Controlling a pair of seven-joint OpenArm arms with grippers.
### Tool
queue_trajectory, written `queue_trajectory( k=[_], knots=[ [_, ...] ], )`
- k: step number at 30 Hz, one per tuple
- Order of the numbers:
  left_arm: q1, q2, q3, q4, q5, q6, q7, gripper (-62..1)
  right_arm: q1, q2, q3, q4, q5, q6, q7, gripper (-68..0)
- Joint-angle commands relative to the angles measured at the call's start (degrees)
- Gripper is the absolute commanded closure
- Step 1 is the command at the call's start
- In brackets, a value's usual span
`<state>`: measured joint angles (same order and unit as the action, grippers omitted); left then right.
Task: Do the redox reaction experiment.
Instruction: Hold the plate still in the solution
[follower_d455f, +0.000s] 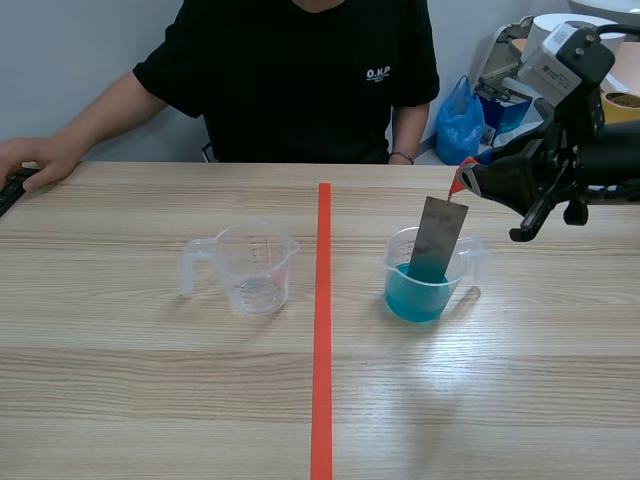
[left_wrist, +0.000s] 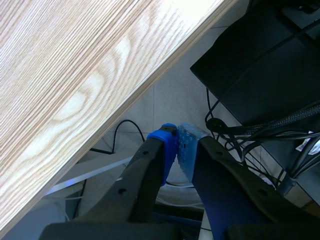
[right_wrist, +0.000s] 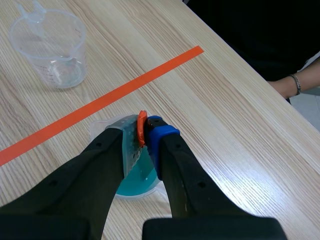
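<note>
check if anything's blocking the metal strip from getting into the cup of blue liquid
Nothing visible does. The metal strip already stands with its lower end inside the cup, in the blue liquid, hanging from the orange tab that the right gripper is shut on.

On the table (follower_d455f: 150, 380) a tape line (follower_d455f: 322, 330) runs down the middle. Left of it stands the empty cup (follower_d455f: 255, 268); right of it, the cup with liquid (follower_d455f: 425, 280). A metal strip (follower_d455f: 437, 238) leans in that liquid, its top end pinched in the right gripper (follower_d455f: 466, 182), above and behind the cup. A person (follower_d455f: 300, 70) sits behind the table.
</note>
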<state>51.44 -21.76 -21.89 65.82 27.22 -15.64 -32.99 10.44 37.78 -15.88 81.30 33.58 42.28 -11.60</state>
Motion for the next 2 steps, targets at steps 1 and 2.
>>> queue_trajectory(
  k=[1,2],
  knots=[
    [0.1,-0.2,-0.4,0.2,-0.1,0.1,-0.5,-2.7,0.9,0.8,0.0,0.0,0.0,0.4,0.4,-0.7],
    [0.1,-0.2,-0.4,0.2,-0.1,0.1,-0.5,-2.7,0.9,0.8,0.0,0.0,0.0,0.4,0.4,-0.7]
  ],
)
